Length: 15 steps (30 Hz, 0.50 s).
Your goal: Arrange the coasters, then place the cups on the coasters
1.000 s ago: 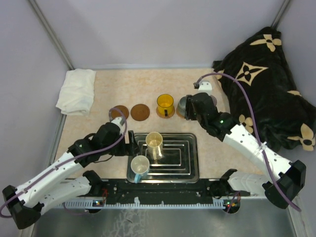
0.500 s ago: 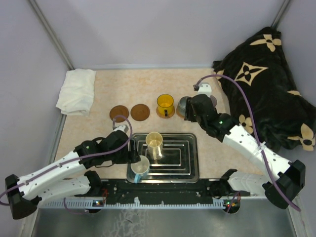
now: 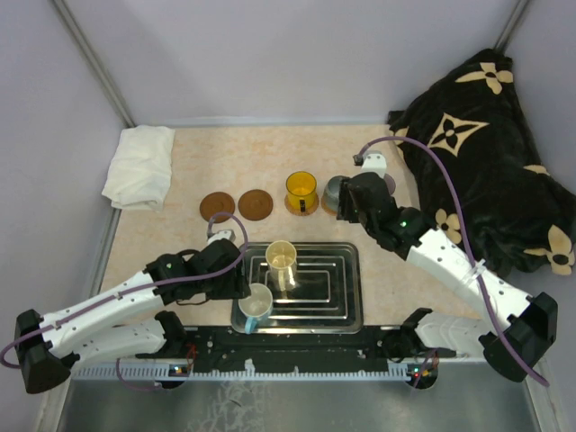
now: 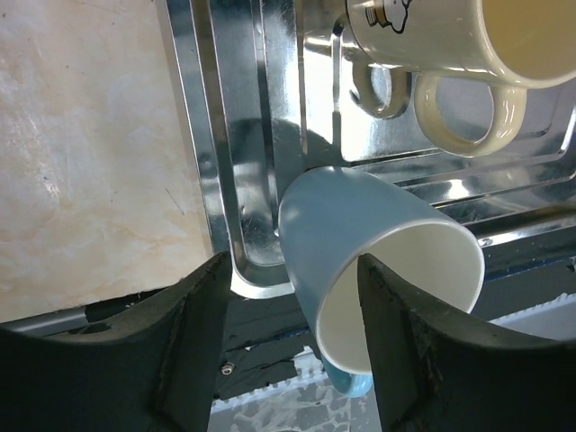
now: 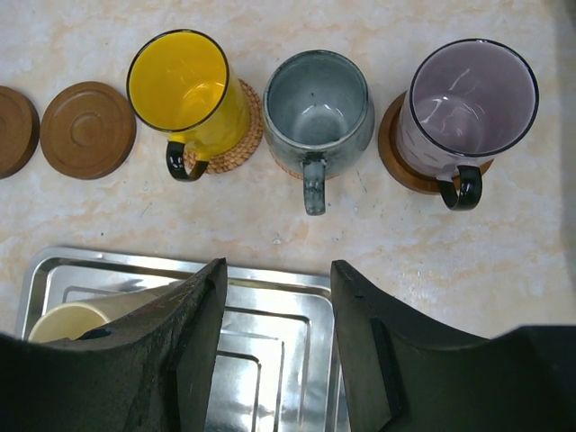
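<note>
A light blue cup (image 3: 256,303) (image 4: 360,234) leans in the near left corner of the steel tray (image 3: 342,297) (image 4: 202,135). My left gripper (image 3: 245,290) (image 4: 292,270) is open astride its wall, one finger inside the rim and one outside with a gap. A cream cup (image 3: 281,256) (image 4: 432,31) stands further back in the tray. The yellow cup (image 5: 184,90), grey cup (image 5: 317,99) and purple cup (image 5: 463,103) each sit on a coaster. Two bare brown coasters (image 5: 87,129) (image 5: 11,130) lie to their left. My right gripper (image 5: 277,270) hovers open and empty above the tray's far edge.
A folded white cloth (image 3: 139,166) lies at the far left of the table. A black fabric with cream flower patterns (image 3: 486,153) is heaped at the far right. Grey enclosure walls stand behind and to the sides.
My left arm has drawn back toward the near edge and come over the light blue cup, and its jaws have narrowed around the cup's wall. The right arm has stayed put.
</note>
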### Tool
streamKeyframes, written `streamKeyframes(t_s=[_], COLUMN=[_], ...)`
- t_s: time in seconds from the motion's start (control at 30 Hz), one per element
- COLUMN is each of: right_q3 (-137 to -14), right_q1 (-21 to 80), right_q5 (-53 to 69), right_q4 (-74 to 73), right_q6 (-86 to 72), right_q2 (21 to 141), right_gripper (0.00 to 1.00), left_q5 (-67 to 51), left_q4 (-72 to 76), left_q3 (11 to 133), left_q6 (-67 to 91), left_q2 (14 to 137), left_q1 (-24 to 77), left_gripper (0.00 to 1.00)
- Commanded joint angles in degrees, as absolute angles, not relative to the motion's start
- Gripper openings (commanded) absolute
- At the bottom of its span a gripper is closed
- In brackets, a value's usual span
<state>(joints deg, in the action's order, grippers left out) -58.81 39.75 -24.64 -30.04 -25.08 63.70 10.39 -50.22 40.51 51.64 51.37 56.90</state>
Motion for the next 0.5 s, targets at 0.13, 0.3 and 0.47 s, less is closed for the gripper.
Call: streamKeyframes(t_s=[0.13, 0.3, 0.47], right_q3=[-60.4, -60.1, -59.9], right_q1=[40.1, 40.1, 40.1], right_q5=[-27.2, -27.6, -28.3], right_q4=[-28.5, -28.7, -28.9], right_q6=[-24.1, -24.2, -24.1], right_q2=[61.2, 61.1, 60.7], right_gripper=[0.5, 0.5, 0.5], left_q5=[9.5, 9.1, 8.6], left_q4=[-46.8, -44.9, -41.7], left_q3=[38.9, 38.3, 36.7], left_q6=[50.5, 49.9, 50.2], left_q2=[52.6, 54.6, 55.6], left_q1=[57.3, 57.4, 57.5], left_gripper=[0.58, 0.51, 0.41])
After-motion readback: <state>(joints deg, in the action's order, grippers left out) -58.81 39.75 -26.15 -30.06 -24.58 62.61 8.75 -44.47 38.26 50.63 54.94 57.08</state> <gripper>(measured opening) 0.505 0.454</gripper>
